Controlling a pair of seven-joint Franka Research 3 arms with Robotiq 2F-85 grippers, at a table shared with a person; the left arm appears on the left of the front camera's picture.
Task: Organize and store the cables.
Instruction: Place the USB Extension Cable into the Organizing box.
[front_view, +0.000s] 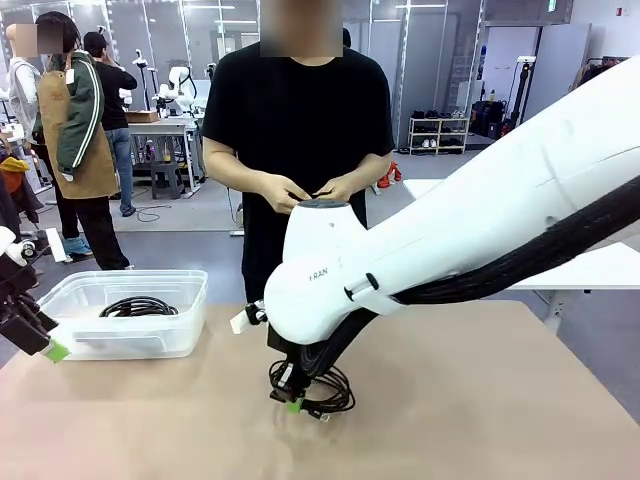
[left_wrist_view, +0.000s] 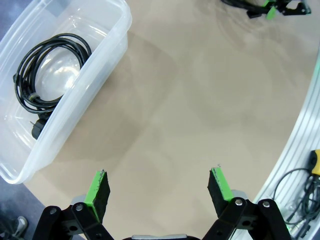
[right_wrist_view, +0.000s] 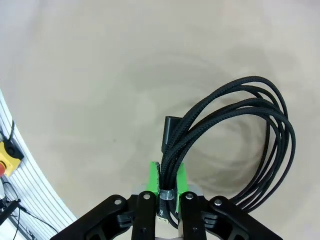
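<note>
Jaws of stooped right arm (front_view: 460, 220) clamp slightly-raised cable (right_wrist_view: 175, 145).

The right arm (front_view: 450, 230) hides much of the coiled cable (front_view: 338, 390).

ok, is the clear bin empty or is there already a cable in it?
Not empty. One coiled black cable lies inside the clear bin, seen through its wall and from above.
</note>
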